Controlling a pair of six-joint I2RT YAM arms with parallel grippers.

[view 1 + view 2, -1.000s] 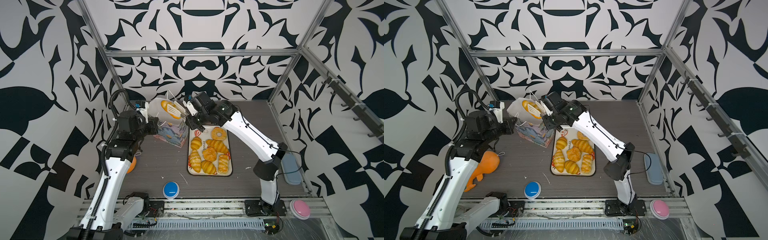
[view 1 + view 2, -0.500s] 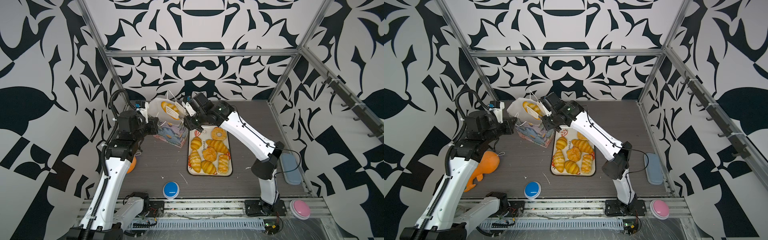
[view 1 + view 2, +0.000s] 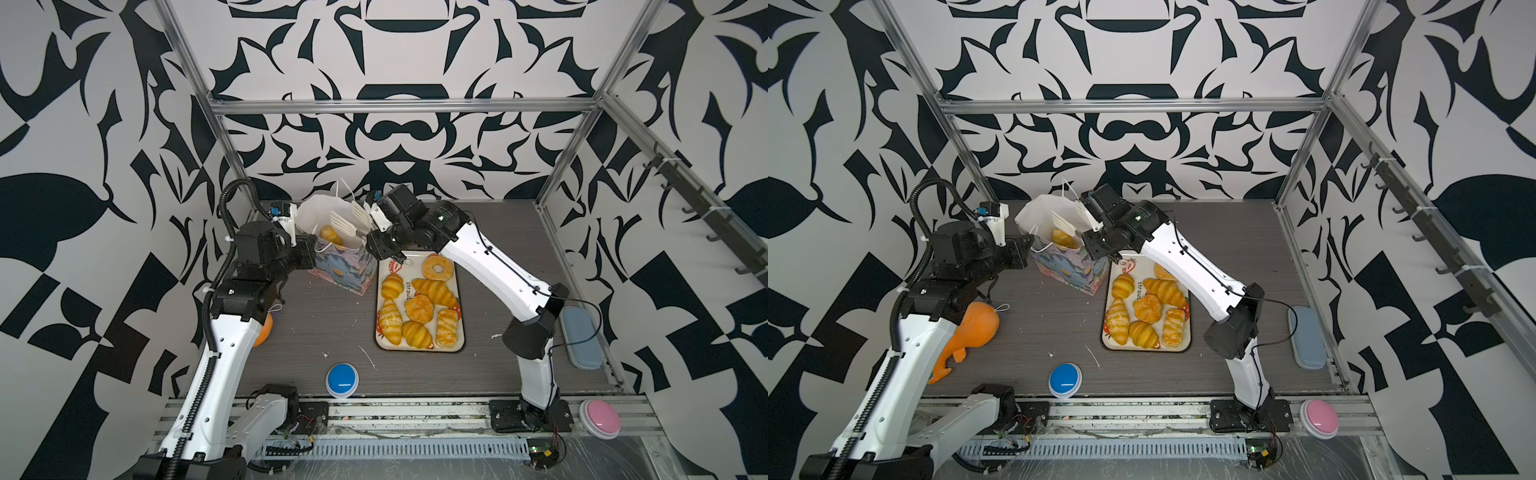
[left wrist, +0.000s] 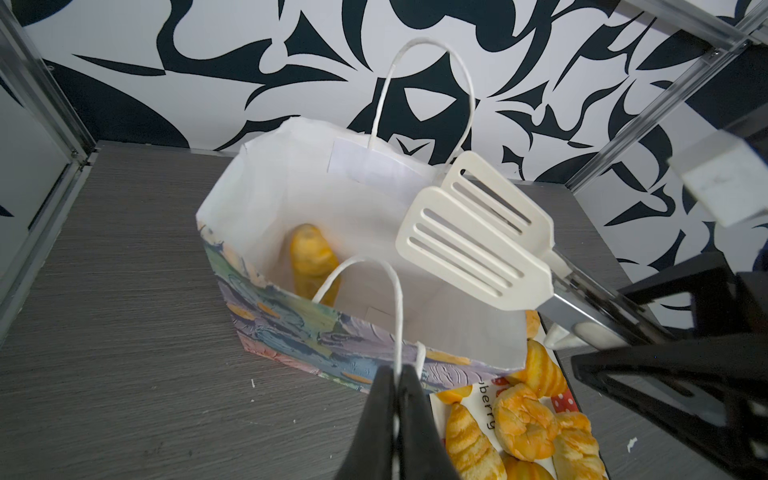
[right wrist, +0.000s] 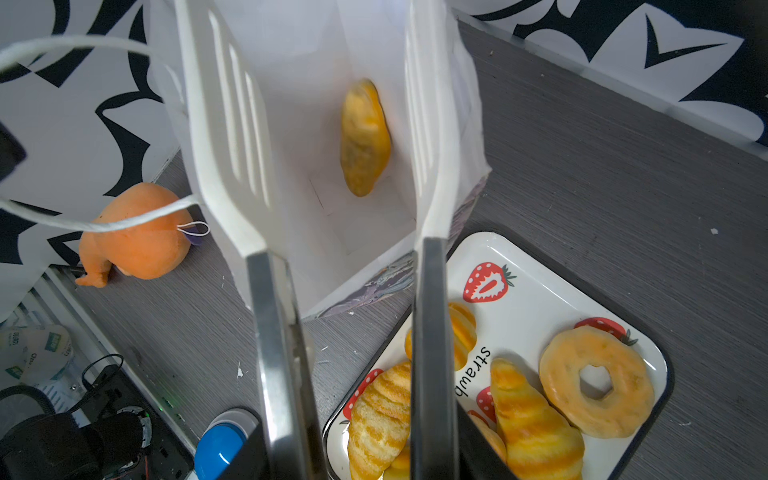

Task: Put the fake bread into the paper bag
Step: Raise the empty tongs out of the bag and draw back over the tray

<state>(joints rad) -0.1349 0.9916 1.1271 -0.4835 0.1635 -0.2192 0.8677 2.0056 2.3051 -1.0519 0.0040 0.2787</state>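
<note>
My work cell is enclosed by walls (image 3: 395,62) printed in a black-and-white pattern, framed by aluminium rails (image 3: 399,107). I work on a dark grey wood-grain tabletop (image 3: 332,324) under even, diffuse light.

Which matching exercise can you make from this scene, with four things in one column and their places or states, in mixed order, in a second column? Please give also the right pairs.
Things
1. pastry
2. ring doughnut
3. left gripper
4. tongs

Places or states
A. shut on the cord handle
B. lying on the tray
C. inside the paper bag
D. open, with nothing between the blades, above the bag's mouth

Right pairs: 1-C, 2-B, 3-A, 4-D
</note>
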